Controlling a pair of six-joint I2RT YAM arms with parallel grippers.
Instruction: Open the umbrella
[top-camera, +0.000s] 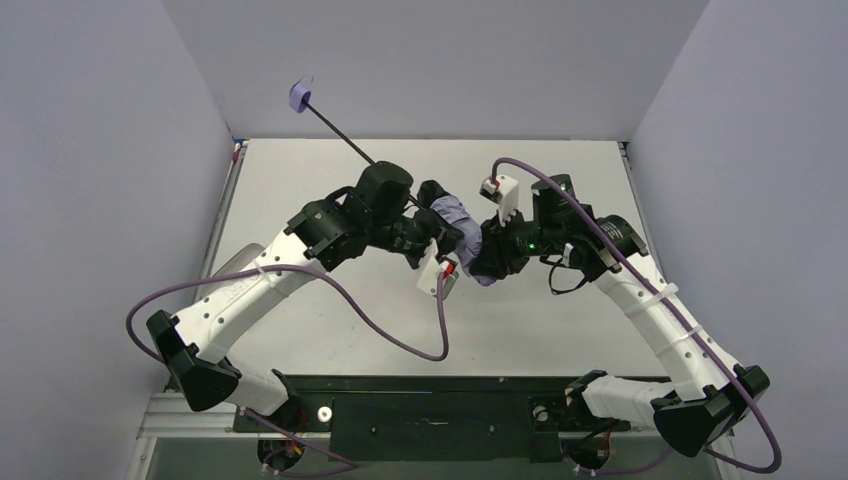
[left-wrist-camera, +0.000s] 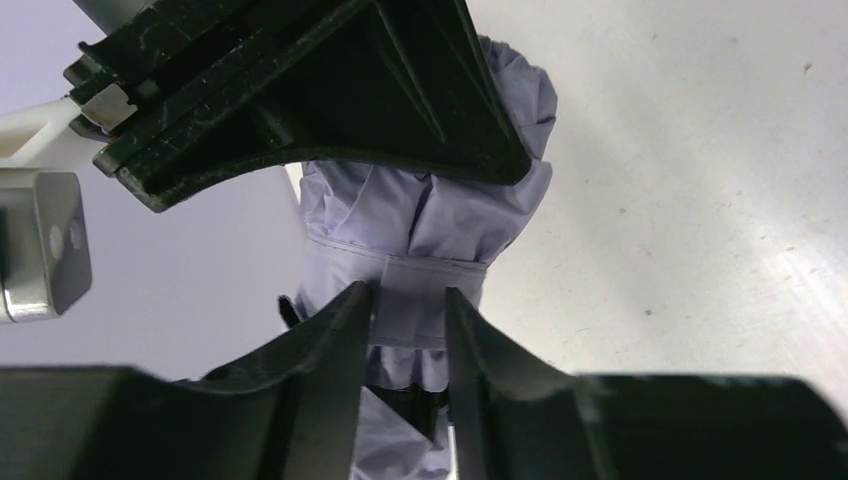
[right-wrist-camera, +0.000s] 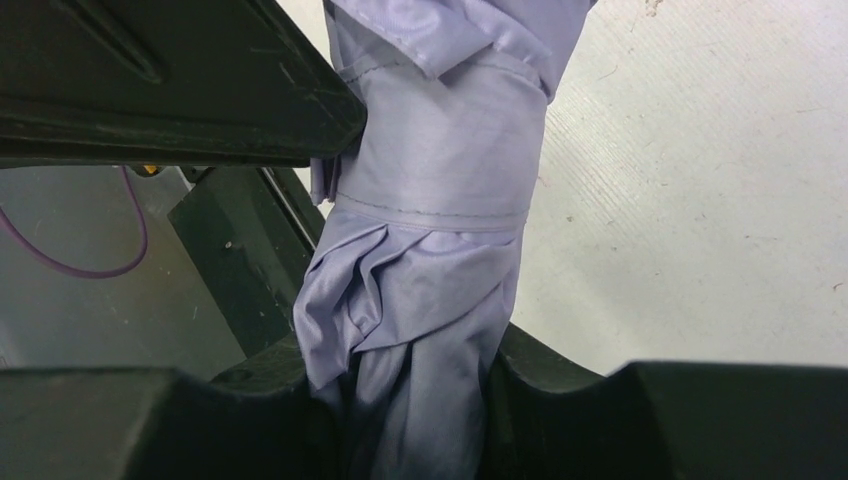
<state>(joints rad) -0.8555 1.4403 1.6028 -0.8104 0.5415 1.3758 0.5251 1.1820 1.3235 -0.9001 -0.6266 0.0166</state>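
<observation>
Top external cam: umbrella (top-camera: 448, 222) is up btwn the two arms, over the ctr of the table (top-camera: 330, 190), w/ its folded canopy (top-camera: 455, 212) bunched where the grippers meet. Thin black shaft (top-camera: 340, 132) runs out of that bunch toward the far left. It ends in the small lavender handle (top-camera: 300, 95), which shows against the back wall (top-camera: 420, 60) in this view. Canopy not spread, fabric bundled tight.

Right wrist cam: right gripper (right-wrist-camera: 405, 385) is clamped on the canopy, lavender fabric squeezed and creased btwn its two fingers at the bottom of frame. Just beyond, the wrap strap (right-wrist-camera: 440, 165) bands the bundle, stitching visible, wrapped shut. Pale table behind, light scuffs on it.

Left wrist cam: left gripper (left-wrist-camera: 408, 325) has its jaws drawn narrow, one finger each side of the strap's tab. Pleated fabric fills the gap btwn them, so it's closing on the umbrella right at the strap. Across the top of that shot one of the right gripper's fingers (left-wrist-camera: 300, 90) presses on the bundle further along.

Back to the top cam: both arms bent inward, elbows out, wrists nearly touching over the bundle. Purple cable (top-camera: 385, 325) loops off the left arm across the table, and another trails along the right arm. The bundle is held clear of the table.
</observation>
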